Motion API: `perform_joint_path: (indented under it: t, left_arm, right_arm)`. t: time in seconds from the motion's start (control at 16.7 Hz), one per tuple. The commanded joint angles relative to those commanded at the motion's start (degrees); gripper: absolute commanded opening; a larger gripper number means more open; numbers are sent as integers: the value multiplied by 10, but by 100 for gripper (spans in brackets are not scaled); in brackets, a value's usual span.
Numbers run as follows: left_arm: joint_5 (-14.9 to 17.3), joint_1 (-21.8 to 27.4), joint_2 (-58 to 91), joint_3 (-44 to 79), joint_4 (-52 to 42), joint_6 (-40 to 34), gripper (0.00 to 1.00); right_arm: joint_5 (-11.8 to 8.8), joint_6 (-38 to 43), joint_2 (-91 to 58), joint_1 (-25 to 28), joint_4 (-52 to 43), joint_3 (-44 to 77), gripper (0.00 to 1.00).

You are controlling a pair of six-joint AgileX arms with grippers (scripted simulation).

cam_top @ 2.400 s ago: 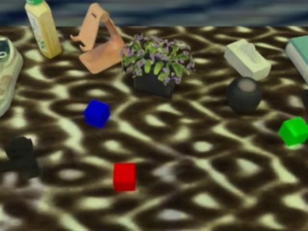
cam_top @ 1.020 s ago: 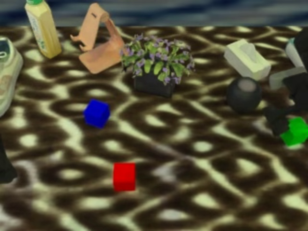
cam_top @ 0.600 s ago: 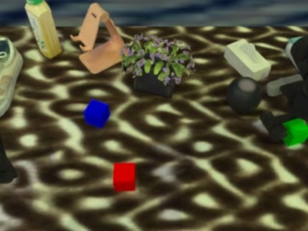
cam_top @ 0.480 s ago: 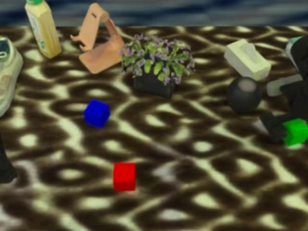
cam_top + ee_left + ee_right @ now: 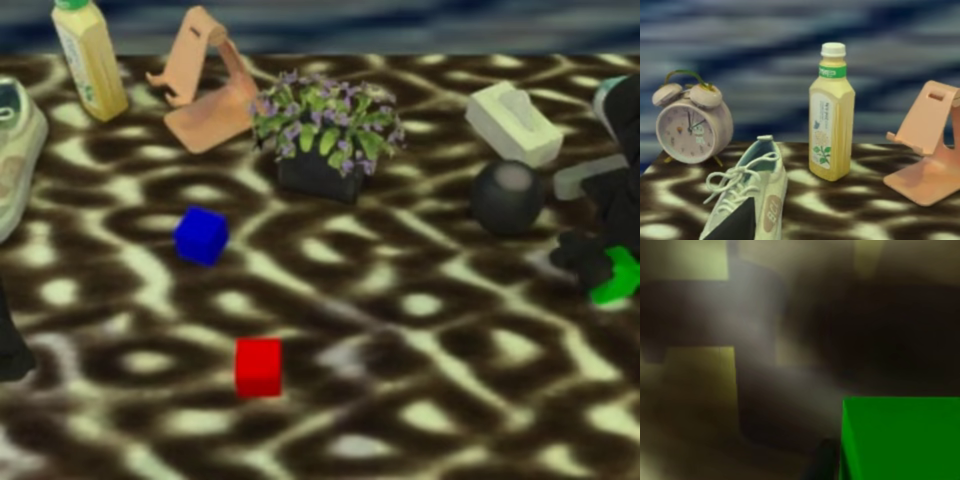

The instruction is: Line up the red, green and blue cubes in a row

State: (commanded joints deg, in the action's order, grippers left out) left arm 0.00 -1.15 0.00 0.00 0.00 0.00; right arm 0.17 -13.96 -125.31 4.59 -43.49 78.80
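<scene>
The green cube (image 5: 622, 280) sits near the table's right edge, and my right gripper (image 5: 598, 262) is down on it, covering its upper left part. The right wrist view shows the green cube (image 5: 900, 440) very close, filling one corner. Left of the table's middle lies the blue cube (image 5: 201, 236). The red cube (image 5: 258, 367) lies nearer the front, a little right of the blue one. My left gripper (image 5: 8, 345) is parked at the table's left edge, away from all three cubes.
A dark ball (image 5: 508, 197) and a white tissue box (image 5: 514, 123) stand just left of and behind the right arm. A flower pot (image 5: 325, 135), a pink phone stand (image 5: 205, 85), a yellow bottle (image 5: 90, 60) and a shoe (image 5: 15, 150) line the back and left.
My right arm came in from the right edge and lowered onto the green cube, now covering part of it. My left arm drew back to the left edge. The cubes have not moved.
</scene>
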Motion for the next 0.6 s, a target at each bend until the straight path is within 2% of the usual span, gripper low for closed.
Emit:
perform_joint_path:
  t: [0.18,0.6]
  left_arm:
    - [0,0,0,0,0,0,100]
    - [0,0,0,0,0,0,100]
  right_arm:
    - [0,0,0,0,0,0,2]
    - [0,0,0,0,0,0,0]
